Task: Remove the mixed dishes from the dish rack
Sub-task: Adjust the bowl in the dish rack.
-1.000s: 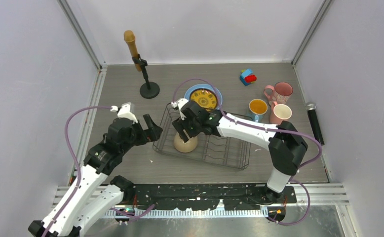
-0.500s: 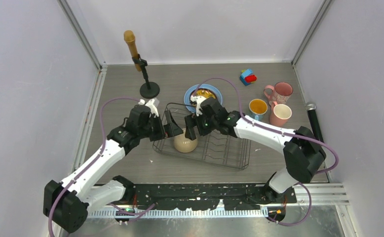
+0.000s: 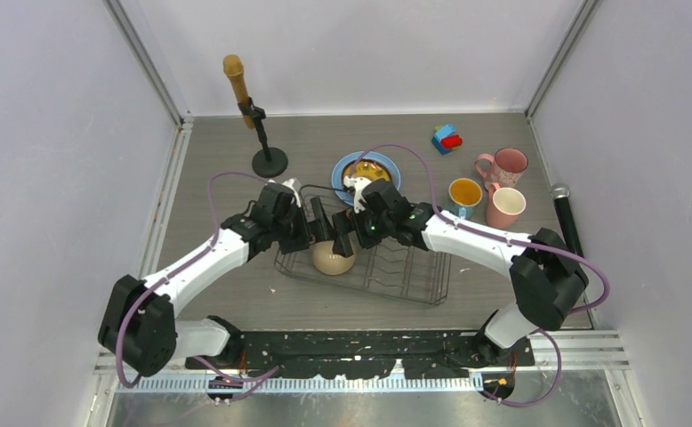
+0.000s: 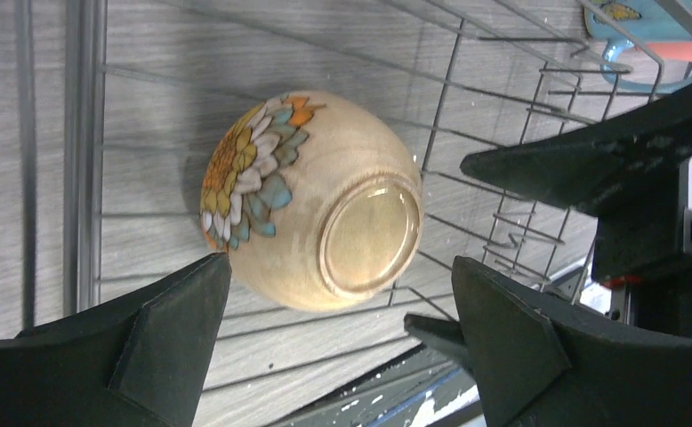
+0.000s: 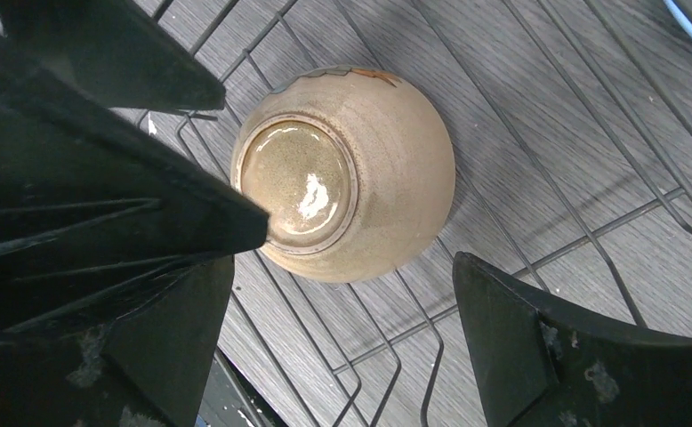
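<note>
1. Beige bowl (image 3: 333, 258) sat upside down, foot ring up, at the left end of the dish rack (image 3: 414, 283). In the left wrist view the bowl (image 4: 311, 200) showed a flower pattern on one side.
2. Left gripper (image 3: 318, 222) hovered over the bowl, released, jaws wide. In its own camera the left gripper (image 4: 338, 267) had a finger on either side of the bowl, neither clearly touching it.
3. Right gripper (image 3: 348, 233) was just beside the left one, above the same bowl. It was released too: the right gripper (image 5: 342, 262) stood open and held nothing.
4. Light-blue plate (image 3: 394, 174) lay on the table just beyond the rack. The yellow patterned plate (image 3: 374, 169) lay on it, partly hidden by the right arm.
5. Blue mug (image 3: 464, 196), speckled pink mug (image 3: 507, 165) and plain pink mug (image 3: 507, 205) stood upright on the table, right of the rack, close together.
6. Toy block (image 3: 447, 138) was near the back edge, and the microphone stand (image 3: 269, 162) was back left.
</note>
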You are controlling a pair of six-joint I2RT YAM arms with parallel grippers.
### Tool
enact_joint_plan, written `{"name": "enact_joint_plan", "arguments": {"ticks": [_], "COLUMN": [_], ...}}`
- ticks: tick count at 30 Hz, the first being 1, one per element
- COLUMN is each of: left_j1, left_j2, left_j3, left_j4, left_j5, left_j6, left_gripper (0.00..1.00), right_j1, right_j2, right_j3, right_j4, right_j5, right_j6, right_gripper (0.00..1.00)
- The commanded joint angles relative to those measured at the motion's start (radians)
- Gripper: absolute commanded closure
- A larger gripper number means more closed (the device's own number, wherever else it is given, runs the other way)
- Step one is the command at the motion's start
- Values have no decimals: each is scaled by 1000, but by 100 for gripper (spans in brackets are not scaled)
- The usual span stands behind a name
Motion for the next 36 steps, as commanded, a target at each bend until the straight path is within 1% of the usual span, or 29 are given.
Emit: {"name": "enact_joint_plan", "arguments": {"ticks": [1,5,12,15,21,24,26,32,36], "left_j1": [-14,-42,-68,-68,-70,-69,-70,-69,-69], "left_j2": [80,149,220,232,246,251,253,232,210], "left_j3": [58,109,136,128,97,88,90,90,78], "left_j4": [22,-29,-59,-32,69,98,100,99,106], "left_j5": [-62,-105,-89,-42,64,72,67,61,62], "left_j6": [-21,-13,-16,-34,-87,-102,-104,-105,-112], "left_gripper": [0,0,0,0,0,0,0,1,1], "right_j1": [11,31,56,67,82,82,82,66,30], "right_j2": [10,25,68,85,99,90,74,0,-44], "right_j3": [8,14,36,45,54,46,33,-4,-45], "right_j4": [27,26,14,21,47,65,87,149,227], "right_j5": [4,34,63,98,239,255,234,55,-65], "right_j6": [5,-24,-66,-66,-40,-13,-1,42,111], "right_gripper": [0,0,0,0,0,0,0,0,0]}}
